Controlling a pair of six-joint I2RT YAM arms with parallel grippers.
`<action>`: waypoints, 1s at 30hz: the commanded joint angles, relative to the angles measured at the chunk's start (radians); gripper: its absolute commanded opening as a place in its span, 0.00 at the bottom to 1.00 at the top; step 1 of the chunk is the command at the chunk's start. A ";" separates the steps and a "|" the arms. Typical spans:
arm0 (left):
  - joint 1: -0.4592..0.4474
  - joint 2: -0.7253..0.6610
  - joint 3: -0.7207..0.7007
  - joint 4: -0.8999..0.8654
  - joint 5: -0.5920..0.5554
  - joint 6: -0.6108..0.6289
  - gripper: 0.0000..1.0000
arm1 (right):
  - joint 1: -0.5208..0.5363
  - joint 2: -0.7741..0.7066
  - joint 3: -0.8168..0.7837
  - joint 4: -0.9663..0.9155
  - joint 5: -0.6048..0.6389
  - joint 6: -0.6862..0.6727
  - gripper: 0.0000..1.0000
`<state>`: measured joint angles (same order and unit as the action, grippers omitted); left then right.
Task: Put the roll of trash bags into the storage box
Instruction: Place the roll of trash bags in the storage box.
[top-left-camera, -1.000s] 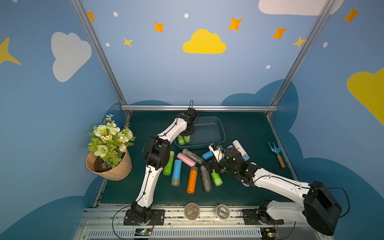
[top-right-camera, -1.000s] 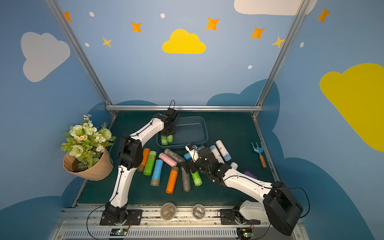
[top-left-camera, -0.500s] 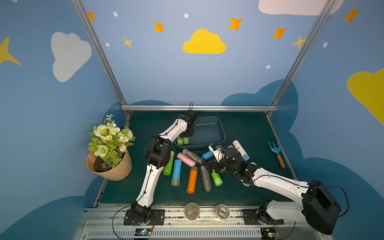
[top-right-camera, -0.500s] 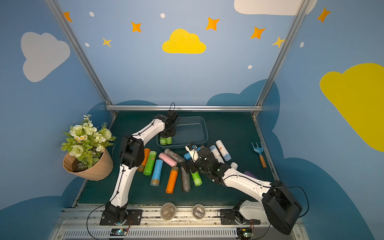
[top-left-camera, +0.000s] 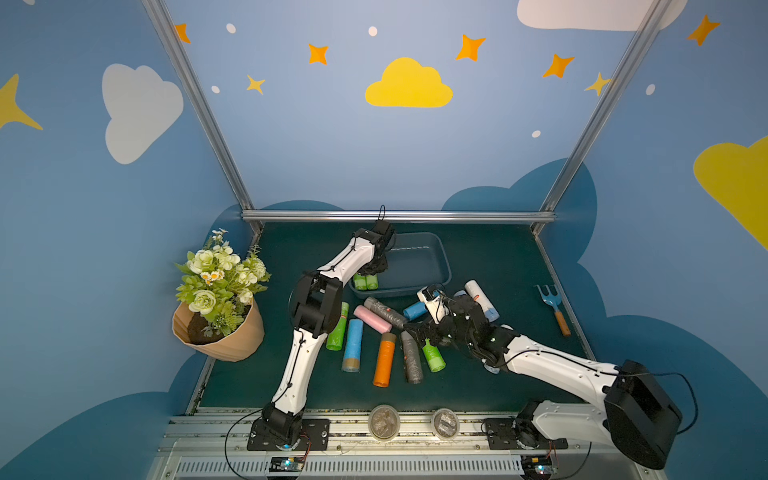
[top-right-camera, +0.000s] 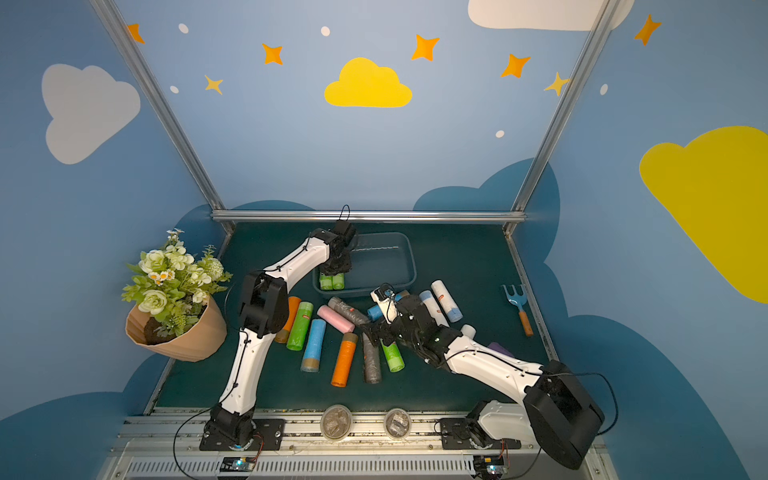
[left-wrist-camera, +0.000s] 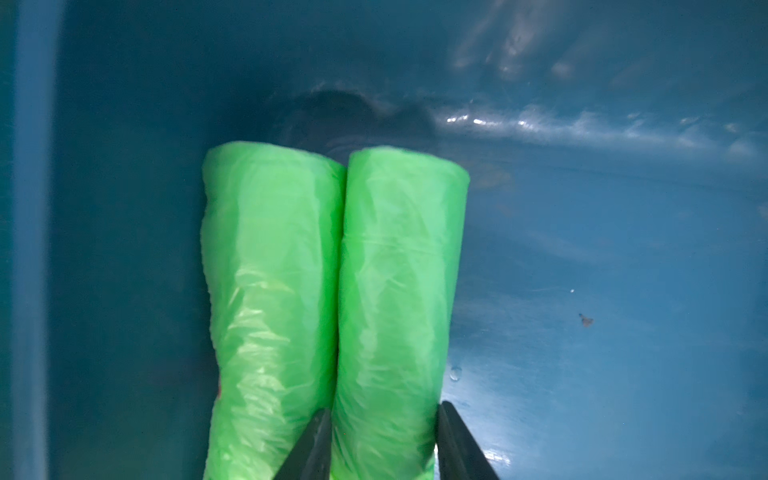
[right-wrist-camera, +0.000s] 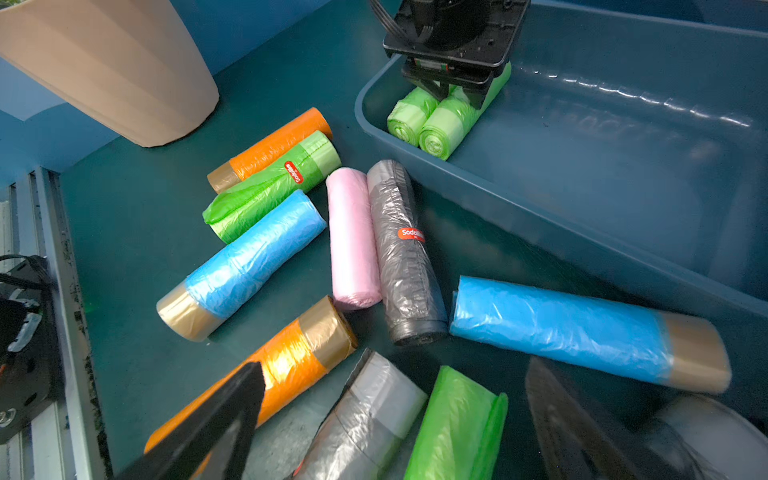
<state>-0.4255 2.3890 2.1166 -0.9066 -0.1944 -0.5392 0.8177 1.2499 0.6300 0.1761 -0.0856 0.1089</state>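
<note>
Hardly anything has shifted over the last second: the left claw stays low in the near left corner of the storage box. Its fingers press on either side of one green roll of trash bags, which lies in the box touching a second green roll. Meanwhile the right claw hangs spread wide and empty over the loose rolls scattered on the surface just in front of the box.
</note>
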 joint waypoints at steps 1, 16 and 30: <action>0.005 0.014 0.014 -0.020 -0.020 -0.002 0.41 | -0.005 -0.003 -0.003 0.009 -0.006 0.007 0.96; 0.004 -0.002 -0.001 -0.014 -0.014 0.002 0.44 | -0.007 -0.010 -0.004 0.007 -0.008 0.006 0.96; 0.000 -0.050 -0.030 -0.005 -0.013 0.014 0.45 | -0.009 -0.015 -0.007 0.005 -0.008 0.005 0.96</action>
<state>-0.4259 2.3821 2.1029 -0.8955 -0.1932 -0.5346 0.8127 1.2495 0.6300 0.1761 -0.0895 0.1089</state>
